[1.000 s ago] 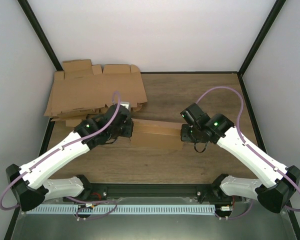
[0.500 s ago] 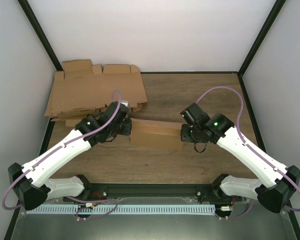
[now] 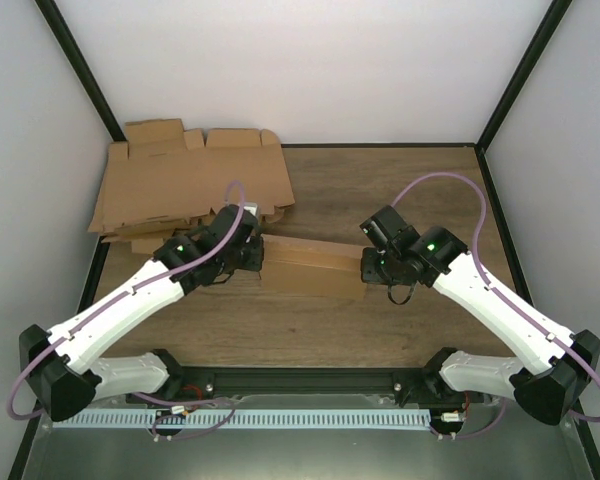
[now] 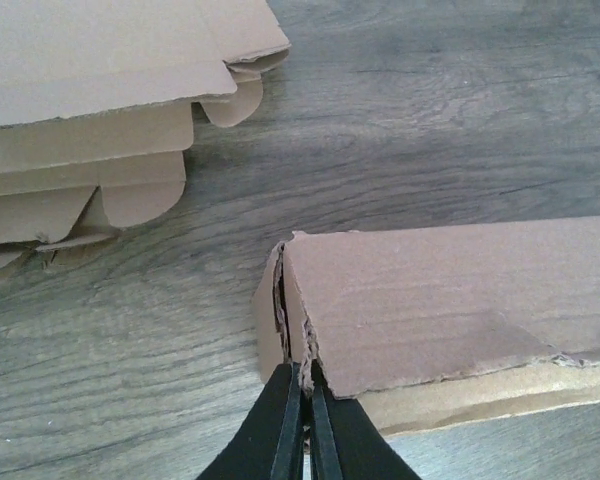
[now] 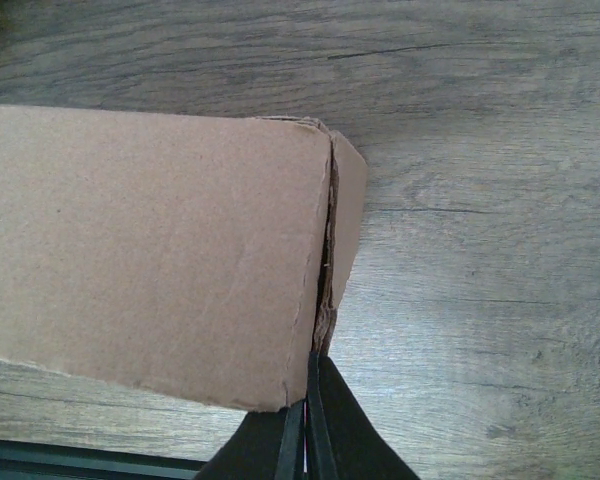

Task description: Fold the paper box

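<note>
The paper box [image 3: 313, 268] is a long brown cardboard piece, partly folded, lying across the table's middle between my two arms. My left gripper [image 3: 257, 260] is shut on the box's left end; in the left wrist view its black fingers [image 4: 302, 425] pinch the ragged end wall of the box [image 4: 450, 300]. My right gripper [image 3: 372, 268] is shut on the box's right end; in the right wrist view [image 5: 305, 430] it clamps the end flap of the box [image 5: 150, 250]. The box's top panel lies folded over, its front edge slightly raised.
A pile of flat brown cardboard blanks [image 3: 185, 180] lies at the back left, also in the left wrist view [image 4: 90, 110], close behind my left gripper. The wooden table [image 3: 400, 190] runs to black frame posts and white walls on both sides.
My left arm has shifted slightly up and right, and its gripper has just closed on the box's left end. The right arm and the box have barely moved.
</note>
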Available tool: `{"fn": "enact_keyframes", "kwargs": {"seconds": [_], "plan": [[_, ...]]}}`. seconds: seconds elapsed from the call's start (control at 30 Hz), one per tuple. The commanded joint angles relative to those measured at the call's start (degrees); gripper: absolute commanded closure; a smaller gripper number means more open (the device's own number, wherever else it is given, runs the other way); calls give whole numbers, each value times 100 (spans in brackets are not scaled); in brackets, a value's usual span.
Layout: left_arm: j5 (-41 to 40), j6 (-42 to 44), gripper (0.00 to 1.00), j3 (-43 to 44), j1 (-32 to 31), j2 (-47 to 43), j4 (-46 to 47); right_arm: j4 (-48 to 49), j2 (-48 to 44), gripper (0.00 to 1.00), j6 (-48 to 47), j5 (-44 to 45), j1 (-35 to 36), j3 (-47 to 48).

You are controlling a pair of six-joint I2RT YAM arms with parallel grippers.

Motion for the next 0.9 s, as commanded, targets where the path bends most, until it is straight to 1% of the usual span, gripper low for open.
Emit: {"fn": "enact_keyframes", "kwargs": {"seconds": [0.0, 0.2, 0.43, 0.47, 0.5, 0.53, 0.57, 0.67, 0.73, 0.8, 0.87], "plan": [[318, -109, 96, -406, 21, -112, 144, -241, 57, 99, 13, -120, 38, -59], [524, -197, 96, -790, 16, -146, 263, -231, 46, 99, -29, -152, 43, -228], [618, -292, 96, -1024, 21, -265, 360, -154, 58, 98, -21, -132, 46, -260], [583, -292, 96, -974, 19, -268, 338, -150, 46, 95, -27, -119, 42, -221], [543, -284, 96, -938, 17, -270, 301, -155, 35, 88, -47, -99, 39, -148], [497, -271, 92, -822, 21, -262, 234, -180, 30, 82, -66, -81, 44, -58], [464, -260, 84, -704, 18, -259, 174, -210, 26, 77, -95, -74, 45, 64], [435, -224, 56, -344, 21, -259, -44, -354, 38, 70, -218, -120, 43, 463], [487, -180, 43, -102, 15, -280, -234, -473, 60, 67, -311, -197, 39, 723], [576, -155, 37, 84, 17, -325, -355, -566, 81, 67, -395, -307, 38, 951], [723, -137, 35, 287, 16, -355, -532, -566, 77, 65, -491, -565, 38, 1168]]}}
